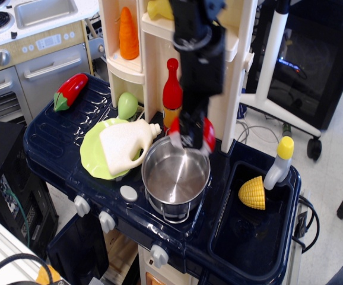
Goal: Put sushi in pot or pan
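Note:
The shiny steel pot [175,176] stands on the dark blue toy stove, open and with nothing inside. My gripper [190,140] hangs just above the pot's far rim, shut on the sushi [207,133], whose glossy red top shows on both sides of the fingers and whose white base shows at the left. The sushi is held in the air over the pot's back edge and touches nothing I can see. The image is slightly blurred around the gripper.
A light green plate [94,155] with a white jug [126,145] lies left of the pot. A red bottle [172,95] stands right behind the gripper. A yellow corn cob [252,192] lies in the sink basin [251,237]. A red chili pepper [70,91] is far left.

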